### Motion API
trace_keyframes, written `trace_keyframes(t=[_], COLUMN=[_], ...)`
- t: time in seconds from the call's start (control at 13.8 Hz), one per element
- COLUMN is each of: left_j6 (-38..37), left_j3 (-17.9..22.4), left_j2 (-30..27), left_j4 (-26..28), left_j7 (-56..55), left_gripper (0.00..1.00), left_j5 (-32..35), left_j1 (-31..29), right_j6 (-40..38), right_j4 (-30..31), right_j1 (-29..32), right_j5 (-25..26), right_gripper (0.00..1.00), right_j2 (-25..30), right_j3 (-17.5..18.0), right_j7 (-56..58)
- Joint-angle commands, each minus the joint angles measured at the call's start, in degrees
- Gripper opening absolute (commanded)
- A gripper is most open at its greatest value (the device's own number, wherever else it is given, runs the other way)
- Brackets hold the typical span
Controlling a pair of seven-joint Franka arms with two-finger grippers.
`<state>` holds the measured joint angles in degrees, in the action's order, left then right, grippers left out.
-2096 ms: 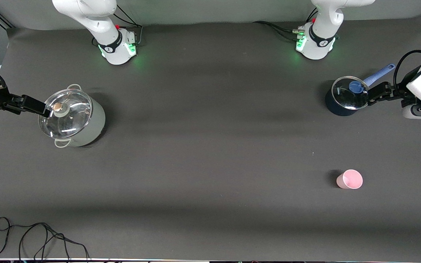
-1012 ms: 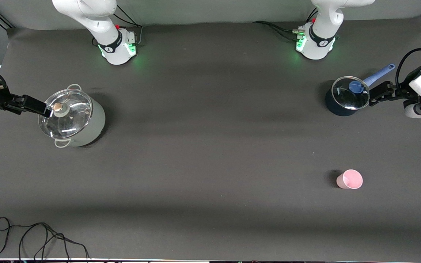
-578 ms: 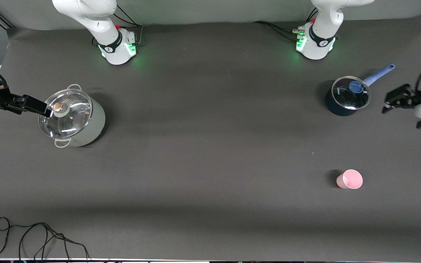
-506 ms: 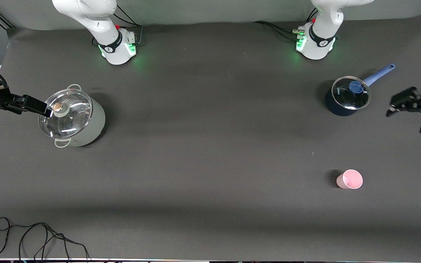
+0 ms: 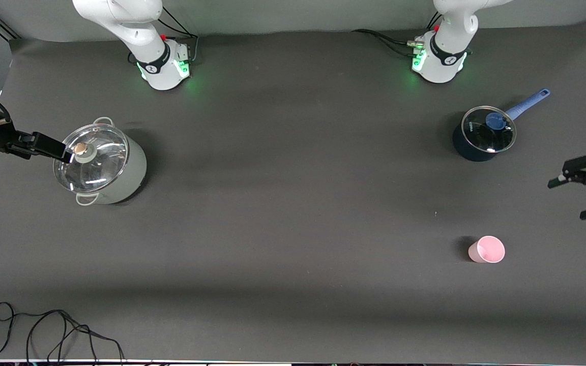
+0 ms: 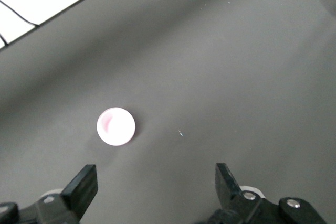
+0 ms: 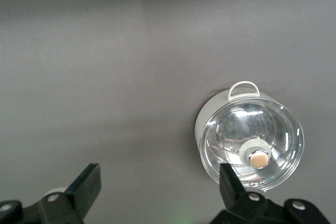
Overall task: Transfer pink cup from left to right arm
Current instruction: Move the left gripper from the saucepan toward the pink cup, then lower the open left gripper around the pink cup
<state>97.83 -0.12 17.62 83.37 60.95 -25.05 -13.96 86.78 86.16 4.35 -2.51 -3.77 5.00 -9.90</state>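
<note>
The pink cup (image 5: 486,249) stands upright on the dark mat toward the left arm's end of the table. It also shows in the left wrist view (image 6: 116,126), seen from above with nothing in it. My left gripper (image 5: 570,199) hangs open and empty over the mat between the blue saucepan and the cup, apart from both. In its own wrist view the left gripper (image 6: 155,182) has its jaws wide apart, with the cup ahead of one finger. My right gripper (image 5: 58,151) waits open and empty high above the grey pot, as its wrist view (image 7: 157,183) also shows.
A grey pot with a glass lid (image 5: 102,165) stands at the right arm's end and shows in the right wrist view (image 7: 249,142). A blue saucepan with a glass lid (image 5: 481,134) stands near the left arm's base. A black cable (image 5: 54,330) lies at the table's front edge.
My left gripper has pulled away from the blue saucepan's lid and swung toward the pink cup, its jaws still spread. The cup, the pots and the right arm have not moved.
</note>
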Motion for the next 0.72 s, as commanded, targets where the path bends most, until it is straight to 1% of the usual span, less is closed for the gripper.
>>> trace_keyframes(t=[0.0,0.14,0.29,0.51,0.65], left_j6=[1.5,4.4,4.7,4.9,5.5], left_j3=[-0.3,-0.4,-0.4,-0.4,-0.4], left_j2=[4.4,7.2,10.8,16.9,19.5], left_j4=[-1.5,-1.4,-1.2,-1.0,0.5], left_j7=[10.0,15.5,23.5,33.1,40.5], left_gripper=[1.0,1.0,1.0,1.0,1.0], left_j5=[-4.4,-6.8,-12.9,-20.8,-25.4], left_j1=[-2.2,-3.8,-5.9,-7.2,-8.3], right_j6=[-0.5,-0.5,-0.4,-0.5,-0.5], right_j4=[-0.7,-0.7,-0.5,-0.3,-0.2], right_j1=[-0.1,-0.2,-0.3,-0.4,-0.5], right_j5=[-0.7,-0.7,-0.7,-0.7,-0.7], right_gripper=[1.0,1.0,1.0,1.0,1.0], right_j2=[-0.3,-0.4,-0.3,-0.3,-0.3], right_j3=[0.0,0.0,0.0,0.0,0.0], right_j7=[-0.2,-0.2,-0.2,-0.2,-0.2])
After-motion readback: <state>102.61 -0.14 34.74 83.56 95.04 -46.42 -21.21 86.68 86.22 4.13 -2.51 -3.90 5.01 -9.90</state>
